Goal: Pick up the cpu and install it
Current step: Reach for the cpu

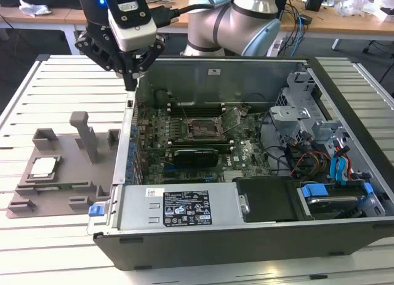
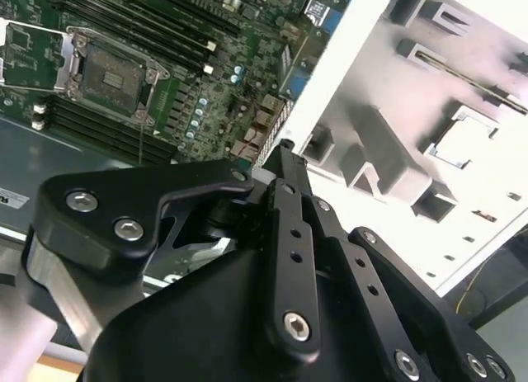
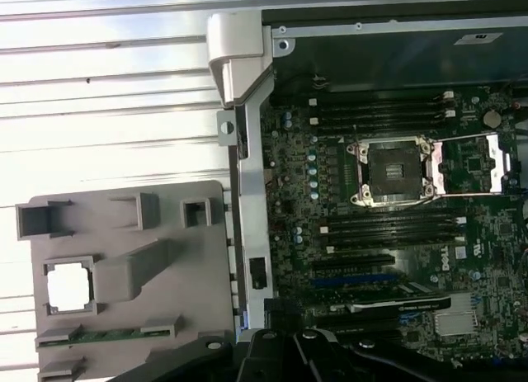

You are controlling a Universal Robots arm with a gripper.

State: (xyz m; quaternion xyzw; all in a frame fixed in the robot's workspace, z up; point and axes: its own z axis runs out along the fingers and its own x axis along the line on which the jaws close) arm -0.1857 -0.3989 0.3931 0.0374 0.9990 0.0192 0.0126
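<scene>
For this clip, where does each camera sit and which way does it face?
Exterior view: off the arm, looking down into the open computer case and the grey tray beside it; arm and tool show.
First wrist view: on the arm, looking down at tray and socket; dark tool parts show.
Second wrist view: on the arm, looking along the tool toward the socket.
Shared: socket in all three; cpu in exterior and first wrist views.

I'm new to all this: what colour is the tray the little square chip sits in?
Plain grey tray, holding the silvery cpu; clearest in the exterior view.
</scene>
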